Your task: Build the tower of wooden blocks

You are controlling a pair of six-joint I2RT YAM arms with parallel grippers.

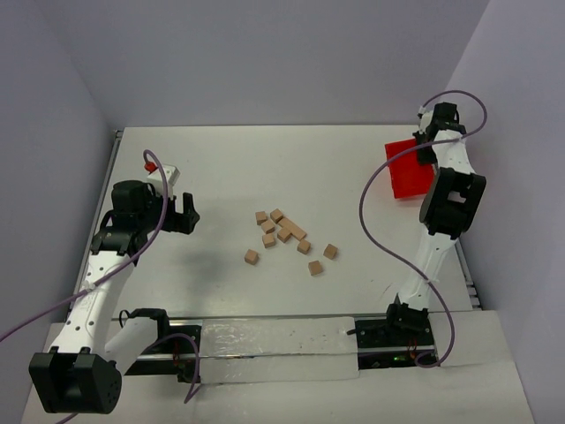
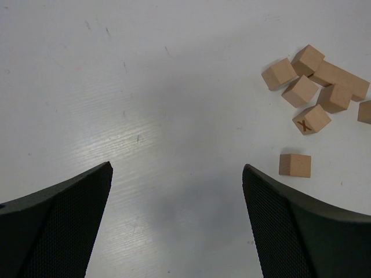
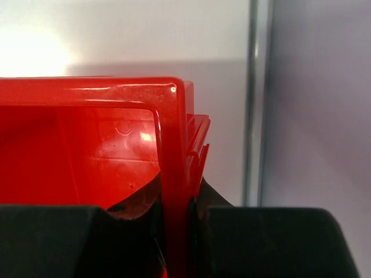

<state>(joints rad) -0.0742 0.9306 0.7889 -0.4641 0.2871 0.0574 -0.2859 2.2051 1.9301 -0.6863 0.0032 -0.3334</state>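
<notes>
Closest to the lens, my left fingers (image 1: 185, 215) stand spread as wide as they go with nothing between them, hanging over bare desk (image 1: 221, 168). To their right the wood blocks (image 1: 284, 235) lie loose near the middle of the desk. None is stacked, so the tower is not begun. Several huddle and touch, and a few lie apart. One lone block (image 2: 294, 165) sits just beside the right-hand tip of my left fingers. I judge the blocks light, hard and stiff, with flat dry faces that should not slip much. Each is far smaller than my fingers, so it wants a square pinch on two opposite side faces, kept level. A block lying apart looks the easier first pick. Farthest right, my right fingers (image 1: 423, 148) are clamped tight on the wall of the red bin (image 1: 408, 177), well apart from the blocks.
</notes>
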